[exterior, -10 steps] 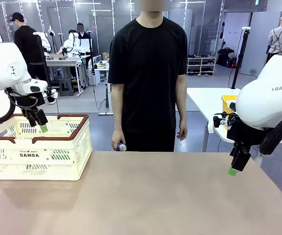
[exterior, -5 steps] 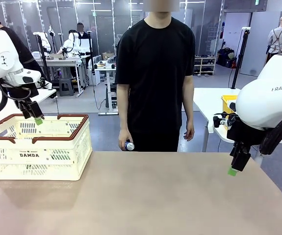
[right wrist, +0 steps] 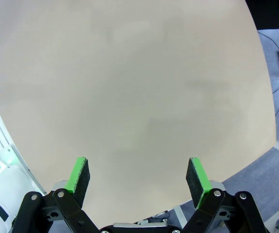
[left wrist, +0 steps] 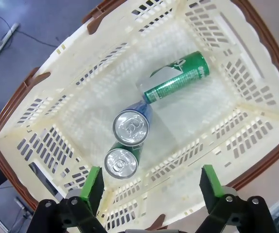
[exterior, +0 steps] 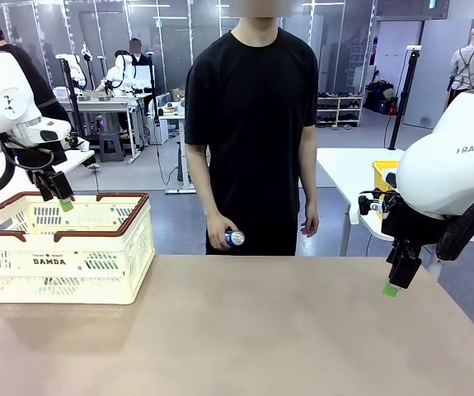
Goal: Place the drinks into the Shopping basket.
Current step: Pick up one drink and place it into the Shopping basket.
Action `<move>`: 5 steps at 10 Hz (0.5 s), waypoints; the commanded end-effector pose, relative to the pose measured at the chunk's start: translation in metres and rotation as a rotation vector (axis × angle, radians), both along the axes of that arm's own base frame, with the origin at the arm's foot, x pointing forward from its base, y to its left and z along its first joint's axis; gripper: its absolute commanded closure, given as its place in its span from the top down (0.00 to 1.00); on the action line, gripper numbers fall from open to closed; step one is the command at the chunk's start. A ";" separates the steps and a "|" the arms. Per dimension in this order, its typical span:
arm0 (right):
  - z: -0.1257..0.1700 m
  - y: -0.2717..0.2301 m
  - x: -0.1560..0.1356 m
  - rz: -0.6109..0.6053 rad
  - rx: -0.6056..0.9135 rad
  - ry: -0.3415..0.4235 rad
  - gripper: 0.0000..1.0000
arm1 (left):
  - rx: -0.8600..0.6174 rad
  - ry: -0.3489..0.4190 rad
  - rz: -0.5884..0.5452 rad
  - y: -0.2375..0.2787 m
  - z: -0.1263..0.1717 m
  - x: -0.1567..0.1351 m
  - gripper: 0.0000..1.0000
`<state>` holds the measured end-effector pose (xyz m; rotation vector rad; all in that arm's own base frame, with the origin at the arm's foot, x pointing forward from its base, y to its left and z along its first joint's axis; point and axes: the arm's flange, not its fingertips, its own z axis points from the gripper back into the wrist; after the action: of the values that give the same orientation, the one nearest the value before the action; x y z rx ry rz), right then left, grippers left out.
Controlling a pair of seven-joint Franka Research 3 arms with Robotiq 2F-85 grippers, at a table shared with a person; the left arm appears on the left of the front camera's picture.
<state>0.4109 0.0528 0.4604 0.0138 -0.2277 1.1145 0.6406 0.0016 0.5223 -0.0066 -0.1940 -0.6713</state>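
Two sets of jaws, both spread wide, both empty. Left gripper [left wrist: 149, 187] hanging above the basket [left wrist: 255, 160], pads [left wrist: 91, 182] over its near wall; right gripper [right wrist: 137, 179] hovering above bare surface [right wrist: 129, 87], off toward the right edge in the front view [exterior: 395, 276].

Three cans already inside the basket: a green can [left wrist: 177, 77] on its side, a blue can [left wrist: 131, 126] and a second green can [left wrist: 121, 163] upright, the two touching. One more blue can [exterior: 234, 238] in the person's hand [exterior: 220, 238] at the far edge of the surface, well apart from either gripper.

Likely next: a handover or a set-down of that can. Risks, as judged:
- Closing early, before the can is steady, and clipping the person's fingers or knocking the can loose.
- Pinching the smooth round body off-centre; slipping or rolling out likely.
- Dropping in from too high onto the upright pair; toppling or denting possible.
- Left arm descending too close to the brown rim and snagging the wall.
- Both arms going for the middle at once and colliding.
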 end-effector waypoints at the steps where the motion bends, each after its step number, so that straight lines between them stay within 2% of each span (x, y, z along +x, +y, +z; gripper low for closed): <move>1: 0.001 -0.001 0.000 0.001 -0.001 0.002 1.00 | -0.002 0.002 0.000 0.000 0.000 0.000 1.00; 5: 0.001 -0.001 0.000 0.001 -0.001 0.002 1.00 | -0.002 0.002 0.000 0.000 0.000 0.000 1.00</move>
<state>0.4108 0.0528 0.4604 0.0138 -0.2277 1.1145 0.6406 0.0020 0.5223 -0.0064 -0.1940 -0.6706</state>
